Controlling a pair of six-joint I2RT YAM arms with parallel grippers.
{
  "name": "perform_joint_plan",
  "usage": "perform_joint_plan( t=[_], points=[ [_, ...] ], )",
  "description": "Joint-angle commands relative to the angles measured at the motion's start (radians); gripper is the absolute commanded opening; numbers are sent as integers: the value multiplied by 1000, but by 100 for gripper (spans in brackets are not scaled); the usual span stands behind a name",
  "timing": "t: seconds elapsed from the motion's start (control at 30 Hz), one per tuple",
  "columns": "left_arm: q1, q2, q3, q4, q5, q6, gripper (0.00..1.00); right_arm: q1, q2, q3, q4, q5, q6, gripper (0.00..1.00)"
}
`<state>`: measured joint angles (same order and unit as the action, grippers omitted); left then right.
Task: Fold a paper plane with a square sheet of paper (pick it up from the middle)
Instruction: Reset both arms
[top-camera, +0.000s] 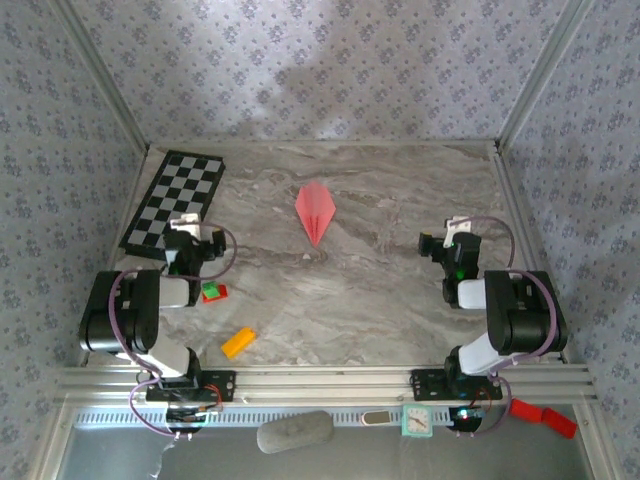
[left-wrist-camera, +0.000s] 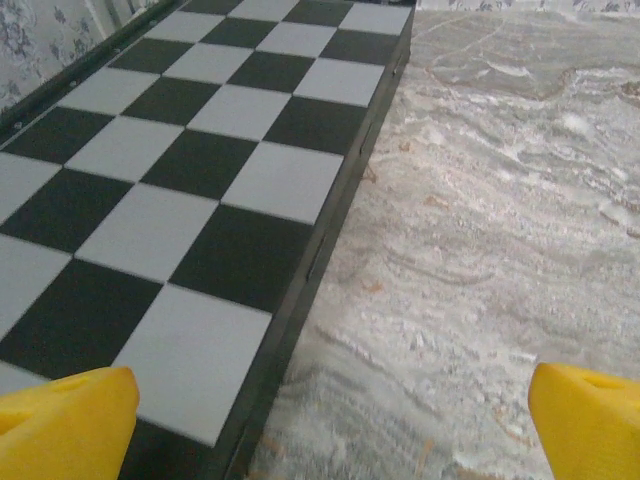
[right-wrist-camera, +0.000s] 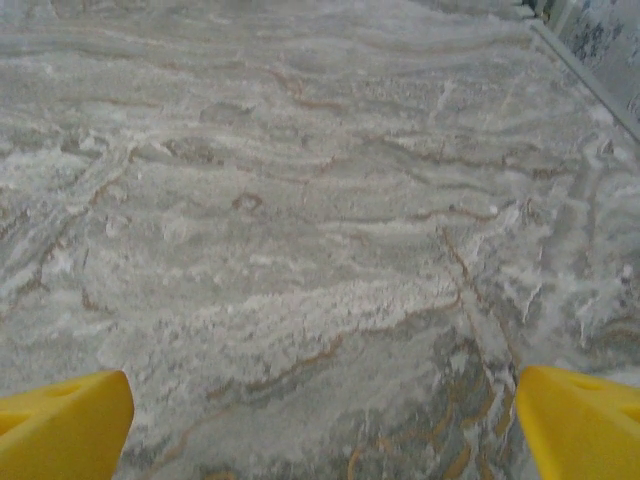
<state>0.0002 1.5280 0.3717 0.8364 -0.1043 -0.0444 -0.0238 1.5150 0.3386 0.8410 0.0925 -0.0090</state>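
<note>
The salmon-pink paper plane (top-camera: 315, 210), a narrow pointed dart with a crease along its middle, lies flat on the grey marble-patterned table (top-camera: 380, 290). It is in the far middle part of the table, with its sharp tip toward the arms. It lies between the two grippers, well apart from both, and nothing touches it.

The left arm (top-camera: 130, 320) is folded back over its base at the near left corner, and its wrist points to the far side. The left gripper (top-camera: 190, 240) hangs at the near edge of the flat black-and-white chessboard (top-camera: 175, 203). In the left wrist view its yellow fingers (left-wrist-camera: 65, 425) stand wide apart at the two lower corners. Between them are the board's edge and bare table, and the gripper (left-wrist-camera: 327, 425) holds nothing.

The right arm (top-camera: 515, 320) is folded in the same manner at the near right corner. The right gripper (top-camera: 445, 248) is over bare table, to the right of the plane. In the right wrist view its yellow fingers (right-wrist-camera: 585, 425) are also spread fully, with marble surface between them, and the gripper (right-wrist-camera: 322, 425) is empty.

Just beside the left arm lies a small red-and-green block (top-camera: 214, 292). A small orange block (top-camera: 238, 342) lies nearer to the front edge.
</note>
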Motion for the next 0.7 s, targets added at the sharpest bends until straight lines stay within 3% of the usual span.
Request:
perform_joint_plan(
  t=[0.0,0.67],
  points=[
    [6,7,39,-17,3,7,100,8,9,43,-11,26,-4,100],
    [4,10,48,-35,7,11,100,7,8,45,-15,25,-4,100]
  ],
)
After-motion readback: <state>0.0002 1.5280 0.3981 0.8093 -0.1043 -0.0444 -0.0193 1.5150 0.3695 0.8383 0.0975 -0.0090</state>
